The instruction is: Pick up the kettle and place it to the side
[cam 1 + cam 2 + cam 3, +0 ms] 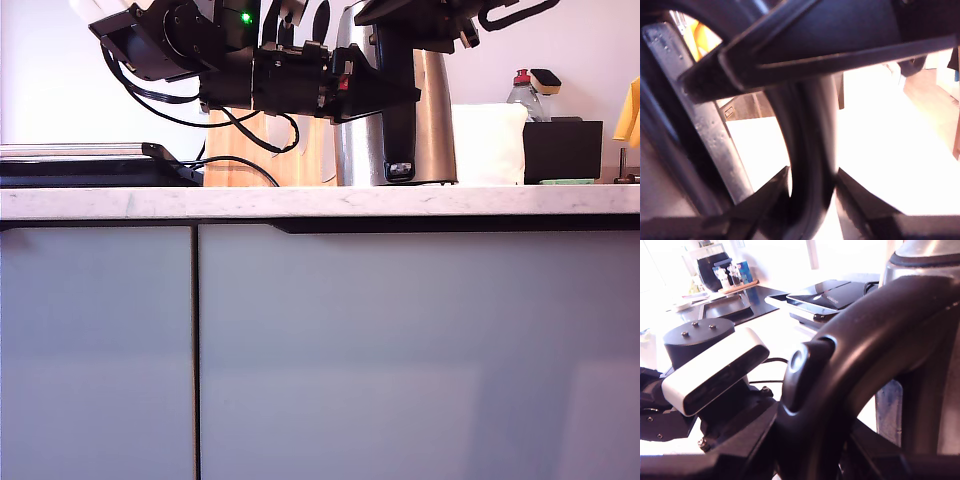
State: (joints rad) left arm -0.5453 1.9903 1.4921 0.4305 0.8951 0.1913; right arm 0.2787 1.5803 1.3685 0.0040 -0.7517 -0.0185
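Nearest me runs the pale countertop (320,200), its front edge above the grey cabinet doors. On it, right of centre in the exterior view, stands the kettle (435,120), base apparently flat on the counter. My first gripper (395,95) reaches in from the exterior view's left, its jaws clamped on the kettle's handle (807,150), one on each side, a grip low enough, I reckon, to lift without tipping. My second gripper (425,30) is up by the handle's top curve (860,355); whether it's closed, I cannot tell. Behind sits the wooden knife block (265,155), farther right a white container (490,145).
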